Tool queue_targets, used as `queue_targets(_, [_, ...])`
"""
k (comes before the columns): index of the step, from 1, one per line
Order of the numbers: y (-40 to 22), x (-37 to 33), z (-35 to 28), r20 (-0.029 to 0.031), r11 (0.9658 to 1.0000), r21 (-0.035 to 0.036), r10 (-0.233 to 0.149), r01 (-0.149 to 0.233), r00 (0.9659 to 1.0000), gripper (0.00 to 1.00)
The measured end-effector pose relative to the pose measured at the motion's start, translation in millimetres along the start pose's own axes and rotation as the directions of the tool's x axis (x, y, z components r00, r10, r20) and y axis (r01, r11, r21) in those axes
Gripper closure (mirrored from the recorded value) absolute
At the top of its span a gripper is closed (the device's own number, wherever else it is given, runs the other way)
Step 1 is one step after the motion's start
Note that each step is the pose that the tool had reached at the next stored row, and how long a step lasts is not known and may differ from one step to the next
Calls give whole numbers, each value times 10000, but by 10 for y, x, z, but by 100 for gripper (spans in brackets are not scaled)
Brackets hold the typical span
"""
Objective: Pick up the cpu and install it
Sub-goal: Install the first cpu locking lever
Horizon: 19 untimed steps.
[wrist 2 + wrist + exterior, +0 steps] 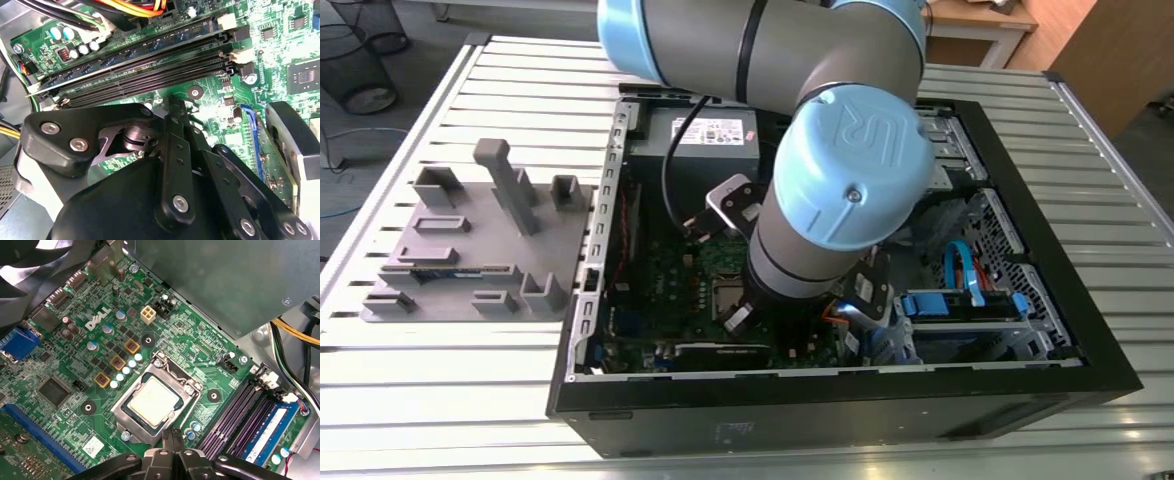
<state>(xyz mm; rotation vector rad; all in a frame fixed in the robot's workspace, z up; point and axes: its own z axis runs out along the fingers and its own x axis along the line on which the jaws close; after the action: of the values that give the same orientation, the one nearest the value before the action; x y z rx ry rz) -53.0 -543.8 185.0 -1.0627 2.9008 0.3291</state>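
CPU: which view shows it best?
First wrist view: the cpu lies in its socket, whole top visible. Exterior view: the arm hides most of that area. Second wrist view faces the memory slots and the tool.

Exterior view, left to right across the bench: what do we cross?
Grey fixture block → power supply → robot arm's blue joint cap → blue cables inside the case.

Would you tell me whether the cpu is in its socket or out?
In: in the first wrist view the cpu lies flat inside the metal socket frame.
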Motion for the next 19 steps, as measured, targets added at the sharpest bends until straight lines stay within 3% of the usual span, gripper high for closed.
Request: queue_targets(19, [14, -7, -84, 28, 10000, -12, 60, -60, 10000, 89])
